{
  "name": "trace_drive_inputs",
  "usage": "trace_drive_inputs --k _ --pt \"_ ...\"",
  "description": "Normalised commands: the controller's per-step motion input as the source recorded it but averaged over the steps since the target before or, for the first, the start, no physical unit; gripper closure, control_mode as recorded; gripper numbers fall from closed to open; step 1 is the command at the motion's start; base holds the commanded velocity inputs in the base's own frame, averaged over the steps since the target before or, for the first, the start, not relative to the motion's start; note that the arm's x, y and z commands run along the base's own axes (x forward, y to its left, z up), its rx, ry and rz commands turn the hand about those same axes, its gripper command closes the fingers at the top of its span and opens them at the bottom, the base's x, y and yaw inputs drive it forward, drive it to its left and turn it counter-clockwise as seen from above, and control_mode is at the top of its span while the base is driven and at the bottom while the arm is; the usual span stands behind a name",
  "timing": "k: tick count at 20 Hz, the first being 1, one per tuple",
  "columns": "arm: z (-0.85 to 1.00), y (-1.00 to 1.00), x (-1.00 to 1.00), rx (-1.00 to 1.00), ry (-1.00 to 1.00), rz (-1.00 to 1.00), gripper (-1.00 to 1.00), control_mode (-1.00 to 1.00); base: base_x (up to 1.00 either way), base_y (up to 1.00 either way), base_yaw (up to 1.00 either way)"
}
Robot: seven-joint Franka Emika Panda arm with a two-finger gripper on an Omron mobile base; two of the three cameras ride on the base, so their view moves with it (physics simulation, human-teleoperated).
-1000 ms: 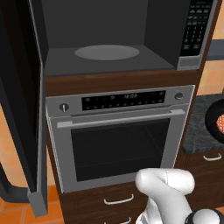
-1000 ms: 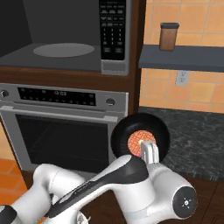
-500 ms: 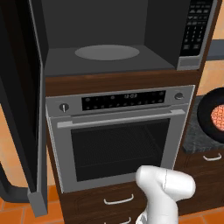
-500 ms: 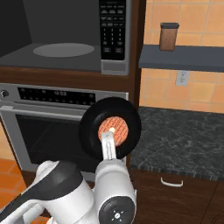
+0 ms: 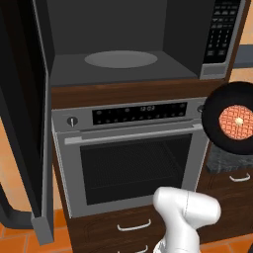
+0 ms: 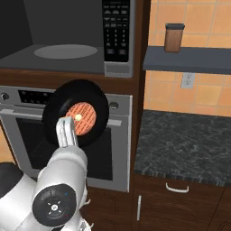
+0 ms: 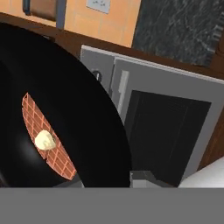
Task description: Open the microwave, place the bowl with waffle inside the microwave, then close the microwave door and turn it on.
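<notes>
The microwave [image 5: 128,74] stands with its cavity exposed, grey turntable [image 5: 121,59] inside and black keypad [image 5: 221,30] at right. The microwave door [image 5: 22,128] is swung wide to the left. The bowl with waffle [image 6: 77,113] is a black bowl tipped on edge, its orange-brown waffle facing the cameras. My gripper [image 6: 66,131] is shut on the bowl's lower rim and holds it in front of the oven's upper right corner, below the microwave keypad [image 6: 118,29]. The bowl [image 5: 233,122] hangs at the right edge of the left base view. Close up, the bowl [image 7: 65,127] covers the left half of the hand view.
A silver oven [image 5: 133,158] with a bar handle sits under the microwave. To its right is a dark stone counter [image 6: 185,140] above drawers. A brown jar [image 6: 173,37] stands on a grey shelf above the counter. The open door blocks the left side.
The arm has carried the bowl leftward from over the counter's edge to in front of the oven's right side, and slightly up. The grip has stayed the same.
</notes>
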Motion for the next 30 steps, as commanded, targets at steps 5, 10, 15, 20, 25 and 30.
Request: trace_drive_inputs --k 5,10,15,20,25,30 --pt "0.54 0.73 -0.16 0.0 0.06 0.3 1.0 -1.0 0.0 0.0 0.0" --pt "0.36 0.8 -0.08 -0.03 0.1 0.24 1.0 -1.0 0.0 0.0 0.0" --pt "0.18 0.59 0.17 -0.13 0.11 0.01 1.0 -1.0 0.0 0.0 0.0" --pt "0.39 0.37 0.3 -0.15 0.19 -0.06 1.0 -1.0 0.0 0.0 0.0" --pt "0.51 0.19 0.25 -0.09 0.2 -0.07 1.0 -1.0 0.0 0.0 0.0" --pt "0.36 0.1 0.05 0.0 0.03 0.0 1.0 -1.0 0.0 0.0 0.0"
